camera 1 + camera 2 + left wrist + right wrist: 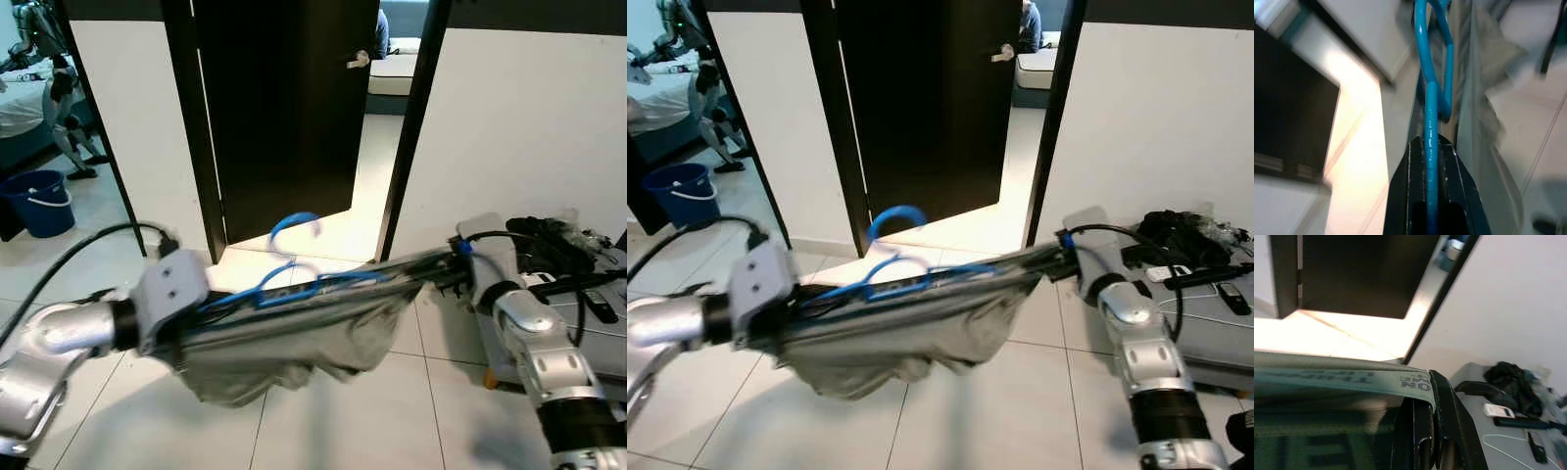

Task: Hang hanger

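At centre left of the frame, the left gripper (1432, 161) is clamped on a blue hanger (284, 279), whose hook curls upward at the middle. At centre right, the right gripper (1422, 416) is closed on the waistband of grey shorts (294, 338), which are stretched between both arms and sag toward the white tiled floor (372, 421). Behind, a dark door (284, 98) stands ajar. A blue bucket (39, 201) is seen at far left.
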`<state>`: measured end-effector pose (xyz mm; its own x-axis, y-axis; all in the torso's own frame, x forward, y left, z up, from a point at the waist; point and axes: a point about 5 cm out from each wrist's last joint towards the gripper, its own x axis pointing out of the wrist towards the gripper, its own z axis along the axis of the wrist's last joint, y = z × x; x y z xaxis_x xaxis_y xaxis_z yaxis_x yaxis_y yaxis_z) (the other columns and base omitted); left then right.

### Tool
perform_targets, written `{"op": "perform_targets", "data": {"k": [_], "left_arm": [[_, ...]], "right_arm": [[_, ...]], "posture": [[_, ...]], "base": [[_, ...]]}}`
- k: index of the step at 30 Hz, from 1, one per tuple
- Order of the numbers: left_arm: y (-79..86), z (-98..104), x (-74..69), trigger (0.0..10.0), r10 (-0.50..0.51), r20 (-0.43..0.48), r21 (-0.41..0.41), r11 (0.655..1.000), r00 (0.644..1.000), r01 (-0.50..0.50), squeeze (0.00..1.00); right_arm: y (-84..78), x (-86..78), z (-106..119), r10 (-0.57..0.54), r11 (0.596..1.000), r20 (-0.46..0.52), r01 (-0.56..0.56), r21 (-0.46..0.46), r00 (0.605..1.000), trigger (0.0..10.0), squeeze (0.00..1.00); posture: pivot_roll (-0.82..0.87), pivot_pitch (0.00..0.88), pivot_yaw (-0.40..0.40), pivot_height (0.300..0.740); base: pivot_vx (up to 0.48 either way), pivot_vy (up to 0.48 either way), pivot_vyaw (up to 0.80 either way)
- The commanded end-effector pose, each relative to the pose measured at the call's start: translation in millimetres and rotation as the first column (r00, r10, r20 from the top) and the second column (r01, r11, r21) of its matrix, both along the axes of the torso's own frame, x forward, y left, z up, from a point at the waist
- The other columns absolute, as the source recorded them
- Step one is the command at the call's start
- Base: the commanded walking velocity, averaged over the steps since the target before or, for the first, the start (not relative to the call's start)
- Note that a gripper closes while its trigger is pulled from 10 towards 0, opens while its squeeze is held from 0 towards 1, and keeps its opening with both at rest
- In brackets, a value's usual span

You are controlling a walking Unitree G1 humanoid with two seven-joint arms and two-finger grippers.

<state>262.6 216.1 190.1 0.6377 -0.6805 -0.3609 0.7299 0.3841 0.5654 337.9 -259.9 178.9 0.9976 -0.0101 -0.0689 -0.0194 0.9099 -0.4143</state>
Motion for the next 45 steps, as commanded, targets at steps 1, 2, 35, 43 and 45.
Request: {"op": "perform_targets", "data": {"k": [1,2,35,43,45], "left_arm": [[17.3,-16,-2.0,10.0,0.070,-0.056,0.129,0.990,0.996,-0.062,0.00],[14.5,-20,-1.9,10.0,0.071,-0.058,0.132,0.989,0.996,-0.063,0.00],[-49.1,77,46.2,10.0,0.369,0.264,-0.833,0.553,0.891,0.018,0.00],[-119.8,39,70.9,10.0,0.157,-0.191,-0.982,-0.041,0.969,-0.187,0.00],[-128.1,35,72.9,10.0,0.089,-0.250,-0.959,-0.157,0.964,-0.234,0.00]], "right_arm": [[-28.5,-4.9,12,-0.131,0.991,0.051,0.130,0.011,0.990,0.0,0.00],[-27.5,-4.7,13,-0.126,0.992,0.051,0.125,0.013,0.991,0.0,0.00],[104.8,-9.0,-20,0.406,0.872,0.020,-0.394,0.291,0.914,0.0,0.00],[137.5,-19.7,-3,0.552,0.739,0.146,-0.562,0.371,0.821,0.0,0.00],[139.4,-22.7,-7,0.571,0.737,0.129,-0.575,0.355,0.811,0.0,0.00]], "posture": [[-0.01,0.000,-0.031,0.740],[-0.01,0.000,-0.031,0.740],[0.00,0.000,-0.044,0.740],[-0.03,0.000,-0.018,0.740],[-0.04,0.000,-0.012,0.740]], "base": [[0.000,0.000,0.00],[0.000,0.000,0.00],[0.000,0.000,0.00],[0.000,0.000,0.00],[0.000,0.000,0.00]]}}
